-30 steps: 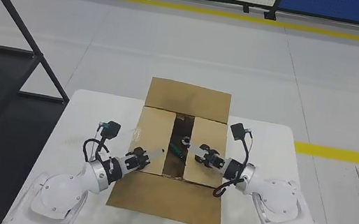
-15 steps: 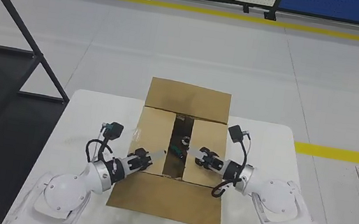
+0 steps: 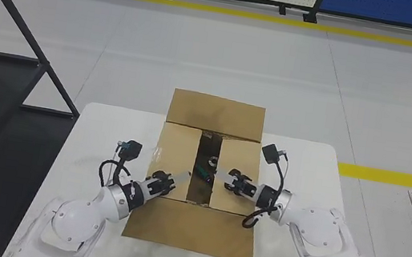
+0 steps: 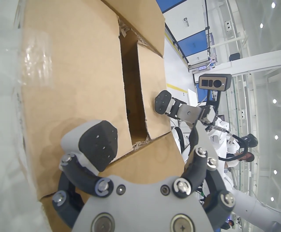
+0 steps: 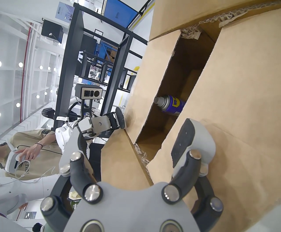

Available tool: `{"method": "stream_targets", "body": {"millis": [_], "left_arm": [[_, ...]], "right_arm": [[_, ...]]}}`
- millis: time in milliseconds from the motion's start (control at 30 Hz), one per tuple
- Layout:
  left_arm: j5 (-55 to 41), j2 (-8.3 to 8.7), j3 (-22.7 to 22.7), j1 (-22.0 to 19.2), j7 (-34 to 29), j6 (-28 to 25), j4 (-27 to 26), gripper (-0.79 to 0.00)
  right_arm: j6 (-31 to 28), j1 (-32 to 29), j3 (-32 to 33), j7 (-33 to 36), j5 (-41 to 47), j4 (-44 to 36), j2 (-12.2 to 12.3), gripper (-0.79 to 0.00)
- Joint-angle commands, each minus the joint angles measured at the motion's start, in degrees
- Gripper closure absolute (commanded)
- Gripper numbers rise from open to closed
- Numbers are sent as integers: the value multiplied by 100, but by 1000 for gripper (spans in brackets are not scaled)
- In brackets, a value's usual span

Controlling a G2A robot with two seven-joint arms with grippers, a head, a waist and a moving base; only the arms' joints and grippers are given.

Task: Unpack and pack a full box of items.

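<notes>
Box (image 3: 190,227) lies under left hand (image 3: 172,181) and right hand (image 3: 228,178), both released, seemingly touching flaps.

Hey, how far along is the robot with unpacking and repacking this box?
Done: the outer flaps of the cardboard box are folded out. In hand: the left gripper and right gripper, both open, sit at the inner flaps, which cover most of the opening. Left: the blue spray can lies inside, so unpacking and repacking look not yet done.
</notes>
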Motion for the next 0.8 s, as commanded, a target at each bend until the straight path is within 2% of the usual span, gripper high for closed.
{"method": "stream_targets", "body": {"millis": [0, 300, 433, 633, 767], "left_arm": [[-39, 7, -35, 33, 28, -43, -45, -785], [-225, 47, -294, 224, 181, -192, -314, -785], [-317, 87, -540, 400, 131, -307, -519, -785], [-923, 205, -1250, 759, -750, -701, -766, -785], [-1697, 282, -1831, 1068, -1435, -1037, -815, -785]], "right_arm": [[-60, -30, 21, -53, 12, -65, 6, -785], [-289, -173, 158, -277, 94, -358, 40, -785], [-464, -254, 256, -302, 197, -502, 63, -785], [-817, -364, 521, -85, 469, -699, 128, -785], [-1008, -389, 685, 112, 669, -784, 172, -785]]}}
